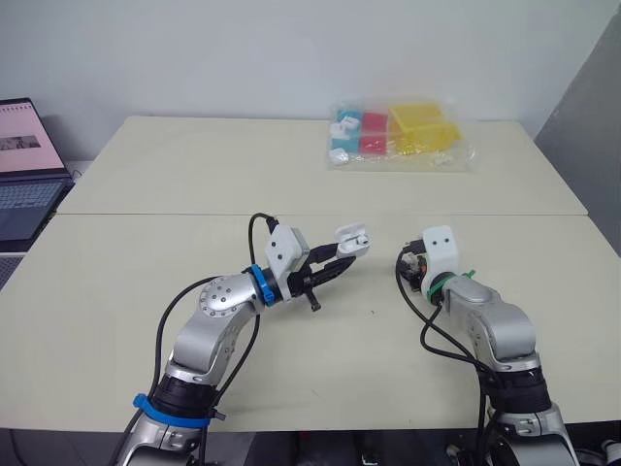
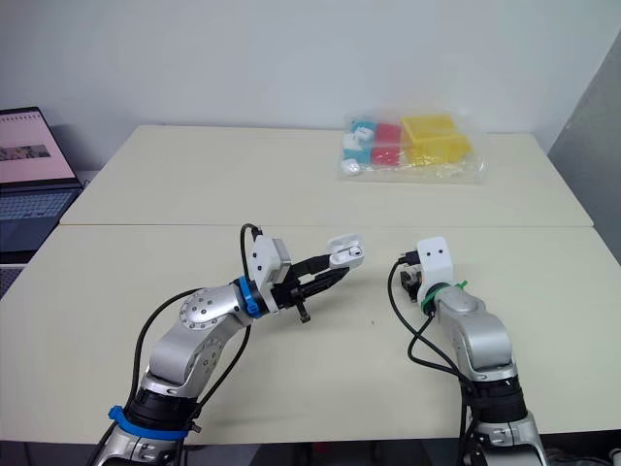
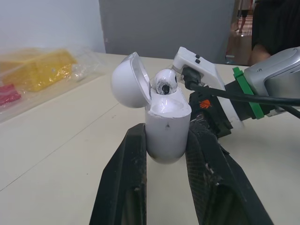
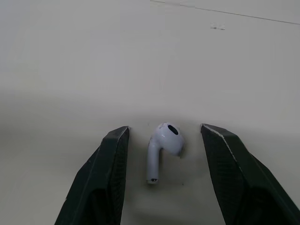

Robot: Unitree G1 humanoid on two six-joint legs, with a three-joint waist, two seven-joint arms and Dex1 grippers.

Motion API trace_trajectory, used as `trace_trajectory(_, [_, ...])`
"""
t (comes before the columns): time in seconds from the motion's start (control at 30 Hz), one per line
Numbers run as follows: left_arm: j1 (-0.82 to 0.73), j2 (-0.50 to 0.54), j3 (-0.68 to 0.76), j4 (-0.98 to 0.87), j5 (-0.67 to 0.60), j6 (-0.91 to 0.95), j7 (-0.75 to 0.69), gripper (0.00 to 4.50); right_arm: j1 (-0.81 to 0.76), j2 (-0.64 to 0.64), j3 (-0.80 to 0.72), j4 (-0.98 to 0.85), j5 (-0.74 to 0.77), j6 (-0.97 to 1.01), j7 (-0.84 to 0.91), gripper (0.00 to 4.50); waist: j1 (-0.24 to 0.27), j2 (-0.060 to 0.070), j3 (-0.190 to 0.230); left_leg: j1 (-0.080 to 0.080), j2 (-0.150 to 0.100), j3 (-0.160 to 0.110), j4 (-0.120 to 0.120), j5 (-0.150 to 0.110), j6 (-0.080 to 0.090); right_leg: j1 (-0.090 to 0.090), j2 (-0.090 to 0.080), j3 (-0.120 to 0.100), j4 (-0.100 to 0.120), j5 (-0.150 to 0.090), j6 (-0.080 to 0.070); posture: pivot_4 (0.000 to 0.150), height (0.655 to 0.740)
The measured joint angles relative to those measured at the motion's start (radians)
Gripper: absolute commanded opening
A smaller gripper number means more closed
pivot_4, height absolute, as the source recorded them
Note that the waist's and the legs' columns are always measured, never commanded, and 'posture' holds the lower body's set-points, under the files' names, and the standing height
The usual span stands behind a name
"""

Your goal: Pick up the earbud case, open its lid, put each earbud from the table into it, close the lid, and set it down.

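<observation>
Roughly halfway, I'd judge: mid-frame, the fingers of the left gripper clamp the earbud case, its lid open with one earbud seated, while the fingers of the right gripper stand apart either side of the second earbud on the desk; closing and set-down remain.

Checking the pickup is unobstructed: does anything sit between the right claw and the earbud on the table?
Nothing visible does. The earbud lies on the table inside the open right claw, with a clear gap on each side.
</observation>
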Motion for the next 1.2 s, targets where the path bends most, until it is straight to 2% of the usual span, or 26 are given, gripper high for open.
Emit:
trace_trajectory(0.13, [0.001, 0.000, -0.001, 0.000, 0.000, -0.002, 0.000, 0.79, 0.003, 0.009, 0.000, -0.009, 0.005, 0.009, 0.009, 0.46, 0.000, 0.000, 0.000, 0.000, 0.000, 0.000, 0.000, 0.000, 0.000, 0.000, 0.000, 0.000, 0.000, 0.000, 0.000, 0.150, 0.7400])
trace_trajectory(0.33, [0.001, 0.000, -0.002, 0.000, 0.001, -0.002, 0.000, 0.79, 0.004, -0.011, -0.002, -0.009, 0.006, 0.010, 0.035, 0.43, 0.001, 0.000, 0.000, 0.000, 0.000, 0.000, 0.000, 0.000, 0.000, 0.000, 0.000, 0.000, 0.000, 0.000, 0.000, 0.150, 0.7400])
trace_trajectory(0.4, [0.001, 0.000, -0.003, 0.000, 0.001, -0.002, 0.000, 0.79, 0.003, -0.058, 0.002, -0.010, 0.020, 0.014, 0.082, 0.43, 0.002, 0.000, 0.000, 0.000, -0.001, 0.000, 0.000, 0.000, 0.000, 0.000, 0.000, 0.000, -0.001, 0.000, 0.000, 0.150, 0.7400])
trace_trajectory(0.5, [0.003, 0.002, -0.002, -0.001, 0.001, -0.002, 0.000, 0.79, 0.011, -0.229, 0.045, -0.028, 0.062, 0.003, 0.257, 0.43, 0.004, 0.000, 0.000, -0.001, -0.001, 0.000, 0.000, 0.000, 0.000, 0.000, -0.001, 0.000, -0.002, 0.000, 0.000, 0.150, 0.7400])
trace_trajectory(0.63, [0.016, 0.009, -0.003, -0.008, 0.001, -0.001, 0.001, 0.79, 0.061, -0.547, 0.137, -0.092, 0.103, -0.229, 0.650, 0.43, 0.004, 0.000, 0.000, -0.001, 0.000, -0.001, -0.001, -0.001, 0.001, 0.000, 0.000, -0.001, -0.005, 0.000, 0.000, 0.150, 0.7400])
trace_trajectory(0.73, [0.018, 0.008, -0.003, -0.016, 0.001, -0.001, 0.002, 0.79, 0.101, -0.597, 0.128, -0.080, 0.154, -0.396, 0.843, 0.43, -0.002, 0.000, 0.001, 0.000, 0.001, -0.001, -0.001, -0.001, 0.002, 0.001, 0.002, -0.001, -0.004, 0.000, 0.000, 0.150, 0.7400])
trace_trajectory(0.77, [0.022, 0.008, -0.004, -0.025, 0.001, 0.000, 0.002, 0.79, 0.100, -0.654, 0.159, -0.061, 0.145, -0.454, 0.918, 0.43, -0.002, 0.000, 0.001, 0.001, 0.000, 0.000, 0.000, -0.001, 0.002, 0.001, 0.002, 0.000, -0.003, 0.000, 0.000, 0.150, 0.7400])
trace_trajectory(0.9, [0.055, 0.013, -0.003, -0.058, 0.001, 0.008, 0.006, 0.79, 0.016, -0.839, 0.227, 0.130, 0.020, -0.612, 1.102, 0.43, -0.001, 0.000, 0.001, 0.002, -0.001, 0.002, 0.001, -0.001, 0.002, 0.002, 0.000, 0.000, -0.003, 0.000, 0.000, 0.150, 0.7400])
trace_trajectory(1.03, [0.070, 0.014, -0.003, -0.073, 0.001, 0.022, 0.020, 0.79, -0.043, -0.867, 0.276, 0.302, -0.079, -0.794, 1.211, 0.43, -0.001, 0.000, 0.001, 0.002, -0.001, 0.001, 0.000, -0.001, 0.002, 0.002, 0.001, 0.001, -0.002, 0.000, 0.000, 0.150, 0.7400])
trace_trajectory(1.2, [0.072, 0.017, -0.003, -0.086, 0.001, 0.025, 0.024, 0.79, -0.083, -0.856, 0.297, 0.391, -0.130, -0.899, 1.279, 0.43, 0.002, 0.000, 0.001, 0.002, 0.000, 0.001, 0.000, -0.001, 0.001, 0.002, 0.001, 0.001, -0.002, 0.000, 0.000, 0.150, 0.7400])
